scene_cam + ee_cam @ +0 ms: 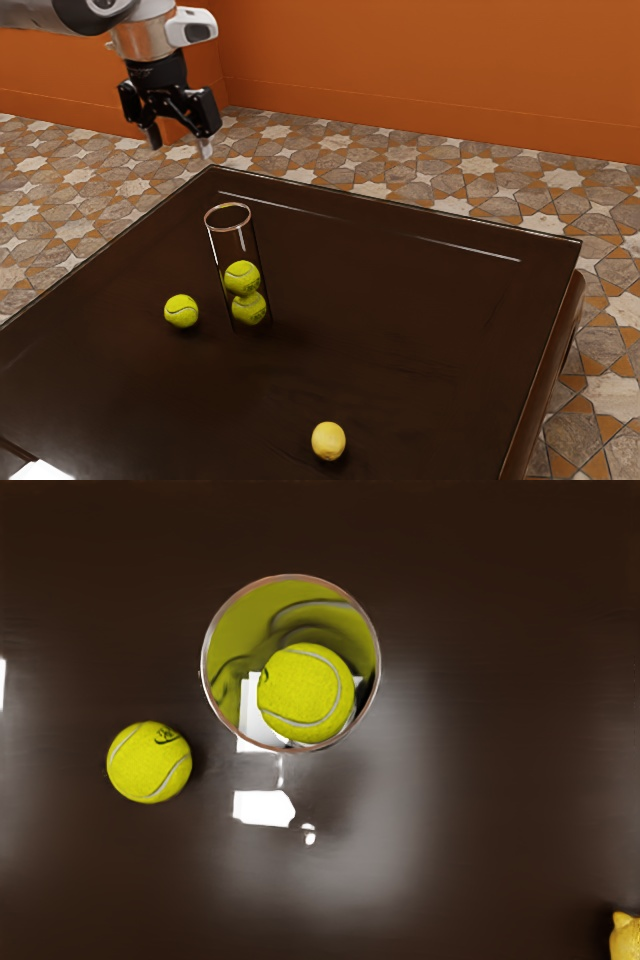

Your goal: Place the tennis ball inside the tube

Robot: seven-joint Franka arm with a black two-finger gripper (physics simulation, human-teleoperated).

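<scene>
My gripper [180, 148] hangs high near the table's back-left corner in the exterior view, its two fingers apart with nothing between them. A clear tube [229, 228] stands upright on the table with two tennis balls stacked inside, the upper one [242, 277] above the lower [249, 308]. Beside the tube, not touching it, a loose tennis ball [181, 311] rests on the tabletop. From above in the wrist view, the tube's round rim [204, 660] surrounds a ball [305, 693], and the loose tennis ball [149, 762] lies outside it.
A yellow lemon-like object [328, 441] lies near the dark table's [420, 300] front edge, well apart from the tube; part of this yellow object [626, 938] is in the wrist view's corner. An orange wall rises behind the table.
</scene>
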